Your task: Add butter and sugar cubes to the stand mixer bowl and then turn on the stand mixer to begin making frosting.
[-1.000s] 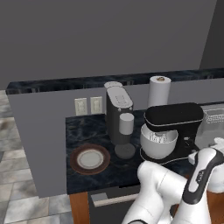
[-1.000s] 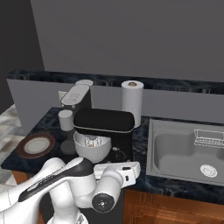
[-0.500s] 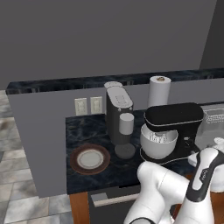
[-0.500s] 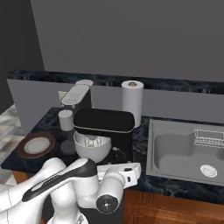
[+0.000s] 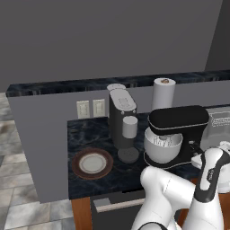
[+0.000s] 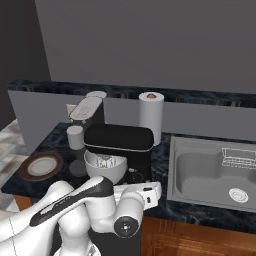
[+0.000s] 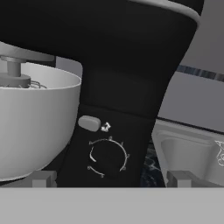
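Observation:
The black stand mixer [image 5: 179, 119] [image 6: 119, 138] stands on the dark counter, its head down over the off-white stand mixer bowl [image 5: 162, 146] [image 6: 105, 169]. In the hand view the mixer's black column [image 7: 131, 65] is close ahead, with a round dial [image 7: 108, 157] and a small grey lever [image 7: 89, 123] on it; the bowl [image 7: 30, 127] is to the left. My gripper [image 7: 111, 179] is open, fingers wide apart, just short of the dial and holding nothing. The hand [image 6: 154, 192] [image 5: 197, 160] hovers at the counter's front edge beside the mixer's base. Butter and sugar cubes are hidden from view.
A tall dark grey coffee machine [image 5: 122, 117] with a light grey spout head stands left of the mixer. A brown-rimmed white plate [image 5: 92, 163] lies farther left. A paper towel roll [image 5: 163, 92] stands behind the mixer. A steel sink [image 6: 215, 172] is to the right.
The arm's forearm has shifted slightly; the hand stays in front of the mixer. Nothing else has moved.

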Controlling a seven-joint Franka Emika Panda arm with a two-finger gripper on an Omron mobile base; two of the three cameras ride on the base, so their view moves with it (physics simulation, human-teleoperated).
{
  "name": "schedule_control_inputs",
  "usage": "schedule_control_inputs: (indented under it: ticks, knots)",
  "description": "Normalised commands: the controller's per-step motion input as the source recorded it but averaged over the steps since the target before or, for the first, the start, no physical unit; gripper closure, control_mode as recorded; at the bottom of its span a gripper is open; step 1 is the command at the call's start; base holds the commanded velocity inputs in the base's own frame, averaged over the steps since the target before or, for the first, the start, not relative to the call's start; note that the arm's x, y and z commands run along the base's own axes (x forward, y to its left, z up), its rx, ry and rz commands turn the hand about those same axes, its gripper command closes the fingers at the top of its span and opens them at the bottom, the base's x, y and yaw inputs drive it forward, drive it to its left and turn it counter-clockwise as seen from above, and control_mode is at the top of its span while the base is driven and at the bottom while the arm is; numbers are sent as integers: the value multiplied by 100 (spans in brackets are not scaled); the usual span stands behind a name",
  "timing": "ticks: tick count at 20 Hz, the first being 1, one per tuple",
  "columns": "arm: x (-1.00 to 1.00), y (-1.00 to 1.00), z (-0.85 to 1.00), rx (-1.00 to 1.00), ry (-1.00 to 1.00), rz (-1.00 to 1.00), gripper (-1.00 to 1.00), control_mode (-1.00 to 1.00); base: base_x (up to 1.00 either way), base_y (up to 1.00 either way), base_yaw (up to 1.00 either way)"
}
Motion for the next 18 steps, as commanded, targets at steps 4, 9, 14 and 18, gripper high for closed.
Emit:
schedule_control_inputs:
  ticks: [4,9,14,18]
  knots:
    - [20,13,-20,0,0,0,-100,-100,0,0,0]
    - [20,14,-25,0,0,0,-100,-100,0,0,0]
    - [21,15,-14,0,0,0,-100,-100,0,0,0]
    - [20,19,-4,0,0,-3,-100,-100,0,0,0]
